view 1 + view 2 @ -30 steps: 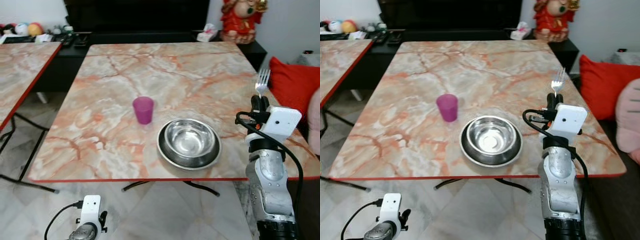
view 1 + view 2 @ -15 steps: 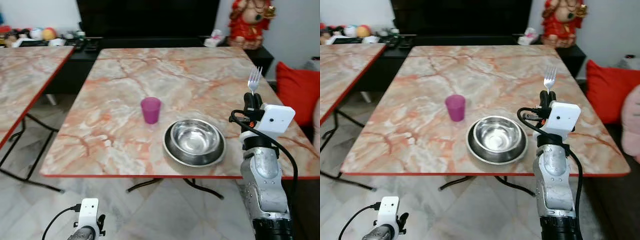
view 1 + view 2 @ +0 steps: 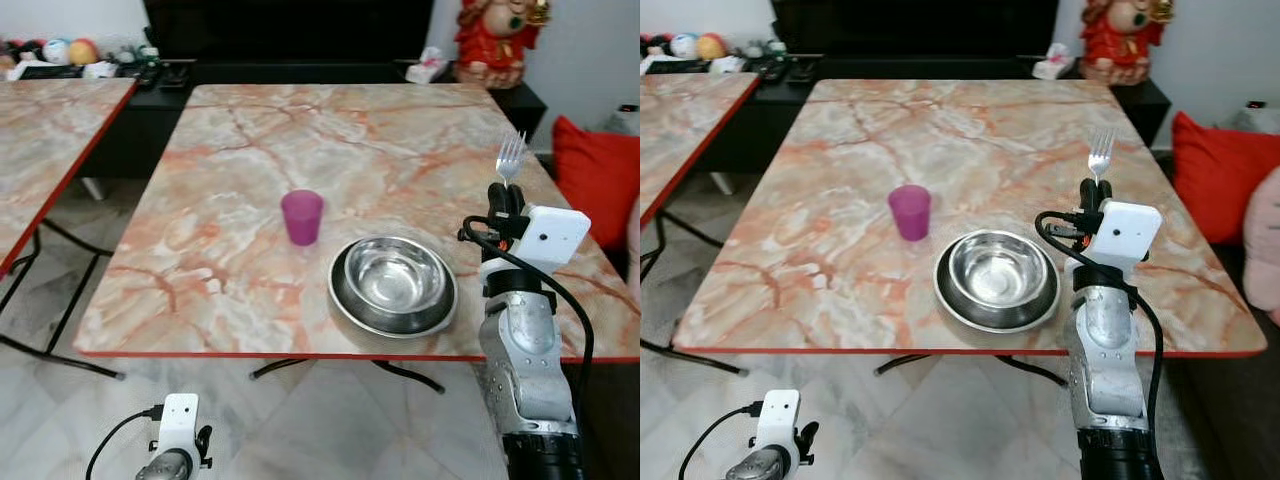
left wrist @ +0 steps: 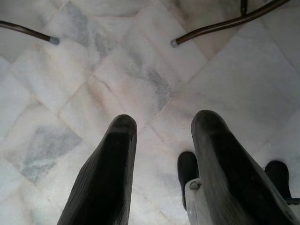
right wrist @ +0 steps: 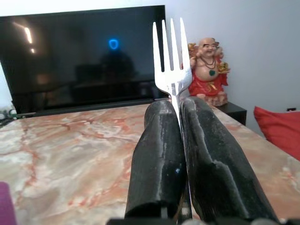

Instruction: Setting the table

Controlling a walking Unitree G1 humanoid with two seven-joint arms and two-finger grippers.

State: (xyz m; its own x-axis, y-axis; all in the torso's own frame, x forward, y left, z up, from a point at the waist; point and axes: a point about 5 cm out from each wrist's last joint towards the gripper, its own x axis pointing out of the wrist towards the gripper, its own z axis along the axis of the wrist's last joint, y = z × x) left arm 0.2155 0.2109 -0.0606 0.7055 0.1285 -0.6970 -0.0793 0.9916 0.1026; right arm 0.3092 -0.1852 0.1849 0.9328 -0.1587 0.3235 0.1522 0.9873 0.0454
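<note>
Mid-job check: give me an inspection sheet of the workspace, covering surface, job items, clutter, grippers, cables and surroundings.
Surface: marble-pattern table with red edging, mostly bare.
Job's things: steel bowl near the front edge; purple cup upright to its left, apart from it; fork held upright, tines up.
Clutter: nothing seen on this table.
Grippers: right gripper shut on the fork, to the right of the bowl; left gripper open, hanging low over the floor.
Cables: black cable looped at the right wrist.
Surroundings: second table on the left, red figurine, red cushion, dark TV.
</note>
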